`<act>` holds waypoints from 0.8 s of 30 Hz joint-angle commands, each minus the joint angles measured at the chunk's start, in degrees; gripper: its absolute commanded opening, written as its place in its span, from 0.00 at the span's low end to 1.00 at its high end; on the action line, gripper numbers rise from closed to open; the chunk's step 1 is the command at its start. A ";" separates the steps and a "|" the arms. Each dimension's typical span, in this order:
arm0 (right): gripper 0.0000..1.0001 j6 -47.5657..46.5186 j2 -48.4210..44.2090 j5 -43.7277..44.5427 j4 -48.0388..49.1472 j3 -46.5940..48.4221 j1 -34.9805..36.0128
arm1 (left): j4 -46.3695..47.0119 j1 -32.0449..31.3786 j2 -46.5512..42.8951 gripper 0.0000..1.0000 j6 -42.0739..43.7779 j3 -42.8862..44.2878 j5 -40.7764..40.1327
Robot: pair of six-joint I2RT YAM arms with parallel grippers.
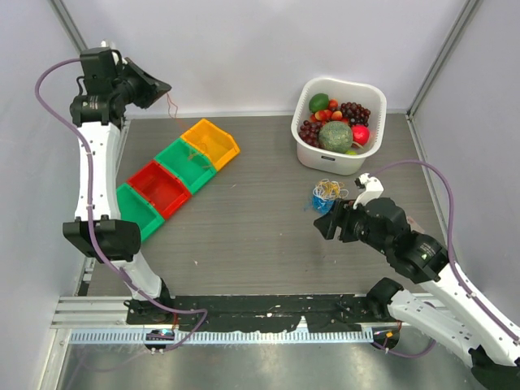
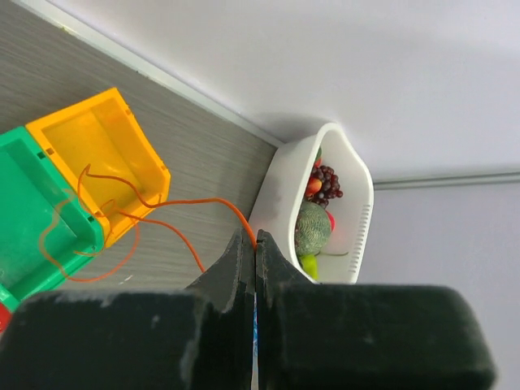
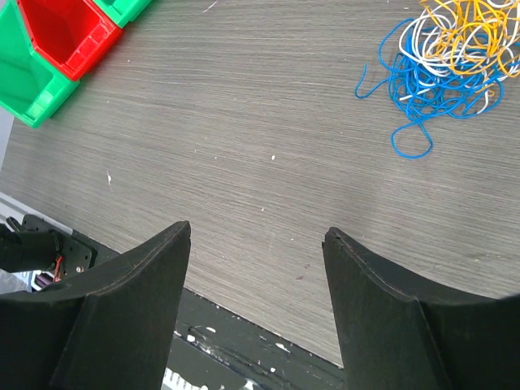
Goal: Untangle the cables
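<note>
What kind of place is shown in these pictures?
Probably a laboratory robot cell: plain white walls enclose a grey table, a left arm and a right arm are bolted at its near edge, and coloured bins and a basket of fruit look like props.

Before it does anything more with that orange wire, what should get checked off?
1. Left fingers pinched shut on the orange wire: ok.
2. Orange wire separate from the remaining bunch: ok.
3. Wire hanging over one bin only: not ok; it trails across the yellow bin and the green bin.
4. Right fingers open and empty: ok.
5. Bunch clear of the white basket: ok.
</note>
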 commanded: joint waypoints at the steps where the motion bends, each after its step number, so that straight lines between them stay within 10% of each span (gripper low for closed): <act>1: 0.72 -0.52 1.71 1.42 1.98 2.65 -0.15 | 3.46 1.92 1.19 0.00 -1.18 4.23 1.89; 24: 0.72 -3.07 6.29 -1.65 6.11 2.91 -0.15 | 8.12 3.94 -0.03 0.00 -6.37 7.23 6.29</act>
